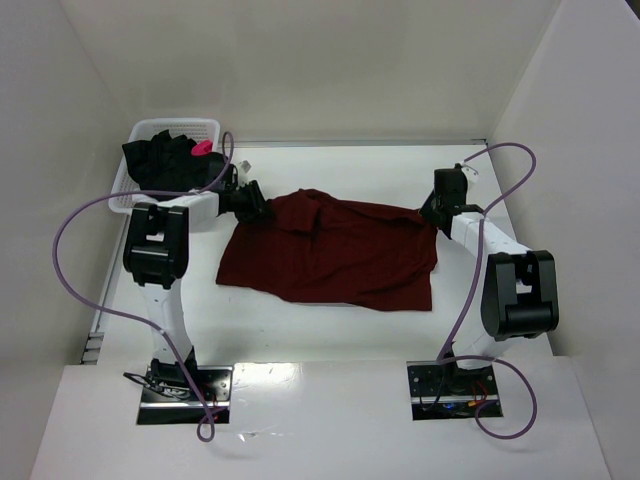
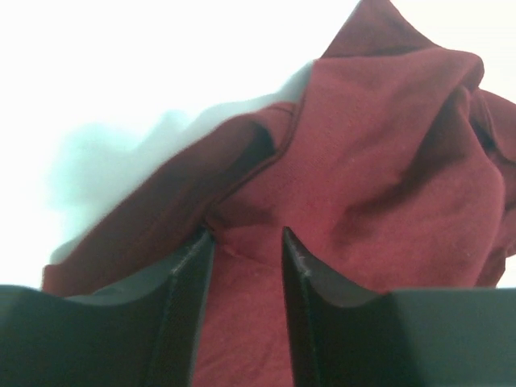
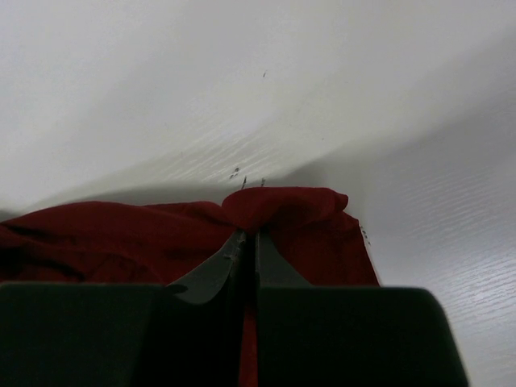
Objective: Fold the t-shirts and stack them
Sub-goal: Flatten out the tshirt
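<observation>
The maroon t-shirt [image 1: 330, 260] lies spread and rumpled in the middle of the white table. My left gripper [image 1: 250, 205] is at its far left corner. In the left wrist view its jaws [image 2: 247, 235] stand apart, with the wrinkled maroon cloth [image 2: 379, 161] between and under them. My right gripper [image 1: 432, 215] is at the far right corner. In the right wrist view it [image 3: 251, 234] is shut on a raised fold of the maroon cloth [image 3: 322, 230]. The black t-shirt [image 1: 165, 165] with a pink mark [image 1: 202, 147] lies bunched in the basket.
The white mesh basket [image 1: 150, 125] stands at the far left corner of the table [image 1: 330, 340], just behind the left arm. White walls close in the table on the left, back and right. Purple cables loop beside both arms.
</observation>
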`<action>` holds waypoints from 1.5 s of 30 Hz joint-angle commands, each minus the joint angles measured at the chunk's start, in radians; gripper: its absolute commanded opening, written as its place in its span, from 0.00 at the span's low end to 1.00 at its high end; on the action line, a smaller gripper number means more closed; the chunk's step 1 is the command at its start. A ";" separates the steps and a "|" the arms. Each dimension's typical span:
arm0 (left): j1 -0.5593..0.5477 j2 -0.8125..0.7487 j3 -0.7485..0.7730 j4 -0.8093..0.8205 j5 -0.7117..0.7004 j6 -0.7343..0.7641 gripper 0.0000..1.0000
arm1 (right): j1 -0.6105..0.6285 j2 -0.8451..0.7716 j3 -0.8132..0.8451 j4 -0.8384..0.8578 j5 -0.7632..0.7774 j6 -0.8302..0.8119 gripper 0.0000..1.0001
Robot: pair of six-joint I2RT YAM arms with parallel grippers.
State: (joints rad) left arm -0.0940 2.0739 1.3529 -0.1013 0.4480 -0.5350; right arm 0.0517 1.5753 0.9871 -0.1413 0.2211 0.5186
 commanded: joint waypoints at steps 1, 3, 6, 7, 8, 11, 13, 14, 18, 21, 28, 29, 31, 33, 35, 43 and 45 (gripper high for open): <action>0.000 0.023 0.034 0.037 -0.037 -0.023 0.46 | -0.006 0.014 0.035 0.052 0.023 -0.014 0.07; 0.000 0.032 0.034 0.046 -0.037 -0.023 0.42 | -0.006 0.014 0.035 0.052 0.023 -0.014 0.07; 0.000 0.041 0.034 0.071 -0.028 -0.034 0.30 | -0.006 0.023 0.044 0.052 0.023 -0.023 0.07; 0.000 0.041 0.034 0.084 -0.017 -0.034 0.27 | -0.006 0.023 0.044 0.052 0.023 -0.023 0.07; 0.000 0.041 0.034 0.084 -0.017 -0.043 0.24 | -0.006 0.023 0.053 0.052 0.023 -0.023 0.07; 0.000 0.041 0.034 0.103 -0.006 -0.043 0.10 | -0.006 0.032 0.053 0.052 0.032 -0.023 0.05; 0.000 0.032 0.034 0.124 -0.006 -0.054 0.01 | -0.006 0.032 0.062 0.052 0.032 -0.023 0.05; 0.000 0.000 -0.003 0.144 -0.024 -0.054 0.00 | -0.006 0.041 0.062 0.052 0.032 -0.023 0.05; 0.000 -0.057 -0.035 0.169 -0.071 -0.043 0.00 | -0.006 0.042 0.071 0.052 0.041 -0.023 0.00; 0.000 -0.078 0.006 0.108 -0.083 -0.016 0.00 | -0.006 0.051 0.081 0.052 0.050 -0.023 0.00; 0.010 -0.241 0.118 -0.018 -0.115 0.065 0.00 | -0.006 0.042 0.199 0.029 0.070 -0.046 0.00; 0.010 -0.274 0.135 -0.037 -0.126 0.079 0.00 | -0.006 0.032 0.232 0.029 0.070 -0.055 0.00; 0.010 -0.305 0.181 -0.081 -0.126 0.107 0.00 | -0.006 0.032 0.272 0.019 0.080 -0.055 0.00; 0.019 -0.357 0.192 -0.104 -0.135 0.118 0.00 | -0.006 0.012 0.323 0.019 0.080 -0.065 0.00; 0.019 -0.405 0.203 -0.113 -0.135 0.130 0.00 | -0.006 -0.018 0.360 0.009 0.080 -0.074 0.00; 0.030 -0.625 0.235 -0.144 -0.157 0.152 0.00 | -0.006 -0.178 0.394 0.000 0.049 -0.092 0.00; 0.030 -0.679 0.226 -0.156 -0.167 0.161 0.00 | -0.006 -0.231 0.375 -0.011 0.040 -0.104 0.00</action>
State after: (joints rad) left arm -0.0723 1.5009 1.5505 -0.2481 0.2955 -0.4133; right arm 0.0517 1.4528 1.3304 -0.1661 0.2504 0.4435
